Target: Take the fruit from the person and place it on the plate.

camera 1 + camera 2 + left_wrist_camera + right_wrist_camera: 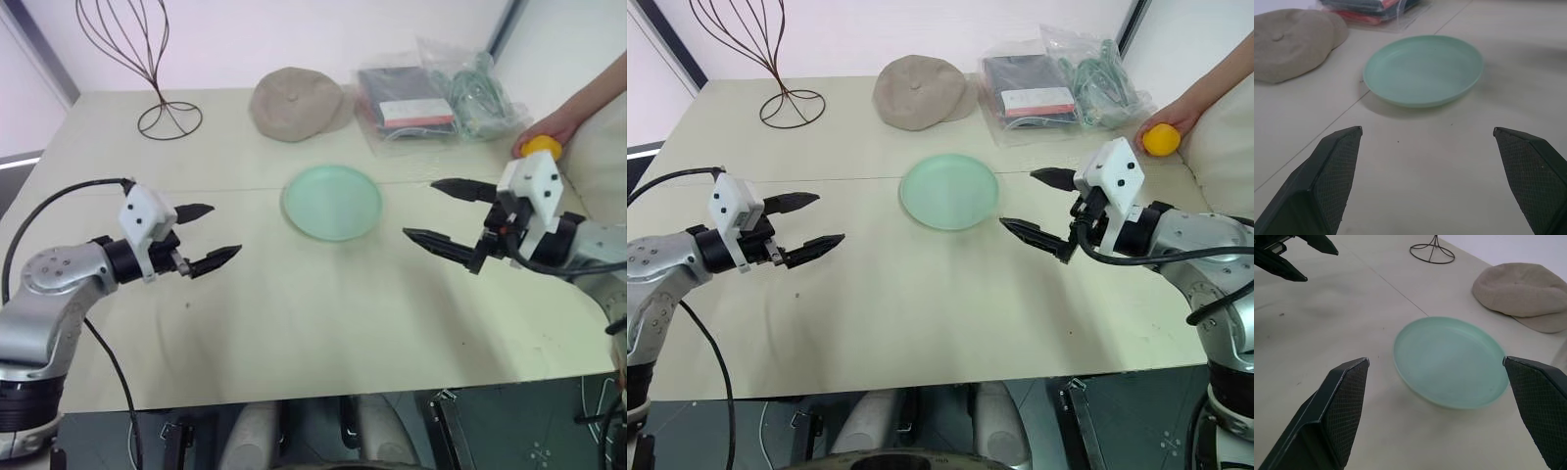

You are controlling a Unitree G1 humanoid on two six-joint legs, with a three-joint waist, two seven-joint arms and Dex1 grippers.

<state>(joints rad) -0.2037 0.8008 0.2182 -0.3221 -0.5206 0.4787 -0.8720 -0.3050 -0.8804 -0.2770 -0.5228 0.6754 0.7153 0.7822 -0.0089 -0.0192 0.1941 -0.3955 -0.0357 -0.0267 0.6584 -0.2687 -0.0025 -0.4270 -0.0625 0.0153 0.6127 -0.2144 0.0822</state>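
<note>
A pale cream table (921, 323) fills most of the head views, with a thin seam running straight across its middle. In the upper left of the frame stands a dark wire stand (774, 59), its loops rising from a round wire base that rests on the tabletop. At upper centre lies a beige flat cap (921, 93), soft and rounded, with a small button at its crown. Just to the right of the cap, in the upper right, sit clear plastic bags (1058, 88): one holds dark flat items with a white and red label, the other a bundle of greenish cords.
</note>
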